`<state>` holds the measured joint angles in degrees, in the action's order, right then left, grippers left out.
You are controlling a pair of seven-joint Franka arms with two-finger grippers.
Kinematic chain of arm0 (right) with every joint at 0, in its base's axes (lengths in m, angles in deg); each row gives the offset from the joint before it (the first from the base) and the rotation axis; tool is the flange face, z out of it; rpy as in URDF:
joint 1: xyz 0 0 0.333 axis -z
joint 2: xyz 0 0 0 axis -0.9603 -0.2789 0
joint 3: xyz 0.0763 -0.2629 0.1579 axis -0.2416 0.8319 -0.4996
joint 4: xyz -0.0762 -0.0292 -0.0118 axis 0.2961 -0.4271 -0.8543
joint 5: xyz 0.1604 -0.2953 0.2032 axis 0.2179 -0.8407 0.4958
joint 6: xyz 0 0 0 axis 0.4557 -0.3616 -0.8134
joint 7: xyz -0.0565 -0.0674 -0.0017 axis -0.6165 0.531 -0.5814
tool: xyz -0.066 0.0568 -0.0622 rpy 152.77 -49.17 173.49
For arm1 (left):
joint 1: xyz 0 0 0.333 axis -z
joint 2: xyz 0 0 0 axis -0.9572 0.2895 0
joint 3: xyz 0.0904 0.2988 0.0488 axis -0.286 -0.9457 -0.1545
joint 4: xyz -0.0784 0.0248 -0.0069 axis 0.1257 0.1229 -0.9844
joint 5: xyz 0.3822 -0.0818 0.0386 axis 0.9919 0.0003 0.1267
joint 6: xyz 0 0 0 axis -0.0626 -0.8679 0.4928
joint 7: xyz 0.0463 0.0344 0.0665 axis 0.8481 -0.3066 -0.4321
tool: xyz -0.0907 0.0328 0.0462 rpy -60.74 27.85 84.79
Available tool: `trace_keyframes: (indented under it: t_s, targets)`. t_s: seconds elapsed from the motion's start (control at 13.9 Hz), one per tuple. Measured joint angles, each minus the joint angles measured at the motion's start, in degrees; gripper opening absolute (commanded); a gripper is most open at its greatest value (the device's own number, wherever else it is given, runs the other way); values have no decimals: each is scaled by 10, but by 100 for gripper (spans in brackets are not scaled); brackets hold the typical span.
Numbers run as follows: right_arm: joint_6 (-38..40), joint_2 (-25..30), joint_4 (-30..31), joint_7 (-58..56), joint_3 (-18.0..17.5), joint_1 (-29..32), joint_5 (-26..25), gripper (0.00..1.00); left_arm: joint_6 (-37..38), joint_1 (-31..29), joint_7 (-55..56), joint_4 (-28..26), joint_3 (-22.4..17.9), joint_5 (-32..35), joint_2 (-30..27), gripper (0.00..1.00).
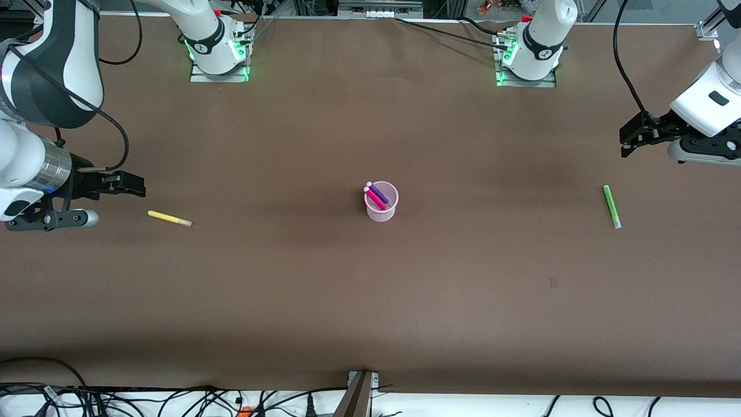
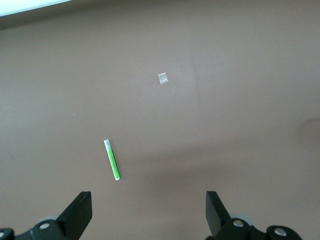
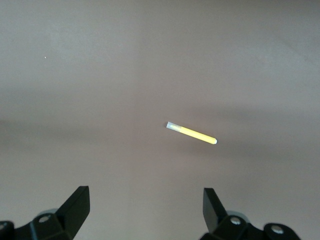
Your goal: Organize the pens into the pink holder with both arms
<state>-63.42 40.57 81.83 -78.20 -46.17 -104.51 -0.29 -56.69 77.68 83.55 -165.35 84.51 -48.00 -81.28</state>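
Note:
The pink holder (image 1: 381,203) stands mid-table with a magenta pen (image 1: 376,198) and a purple pen (image 1: 380,192) leaning inside it. A yellow pen (image 1: 169,218) (image 3: 192,133) lies flat toward the right arm's end of the table. A green pen (image 1: 611,206) (image 2: 112,159) lies flat toward the left arm's end. My right gripper (image 1: 134,184) (image 3: 146,201) hangs open and empty above the table beside the yellow pen. My left gripper (image 1: 630,138) (image 2: 149,204) hangs open and empty above the table close to the green pen.
The brown table (image 1: 370,301) carries a small pale tape square (image 2: 163,78) (image 1: 553,282) nearer the front camera than the green pen. Both arm bases (image 1: 219,55) (image 1: 529,58) stand along the table's back edge. Cables (image 1: 173,399) trail below the front edge.

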Motion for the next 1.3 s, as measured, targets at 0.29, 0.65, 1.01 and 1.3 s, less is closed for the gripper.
trace_keyframes:
  t_s: [0.29,0.65,1.01,1.3]
  targets:
    - [5,0,0,0,11,0,0,100,0,0,0,1,0,1,0,100]
    - [6,1,-3,1,3,26,0,100,0,0,0,2,0,1,0,100]
    - [27,16,-27,3,-165,199,-17,99,0,0,0,3,0,1,0,100]
    - [47,58,-25,13,-290,304,-71,95,1,0,1,3,0,1,0,100]
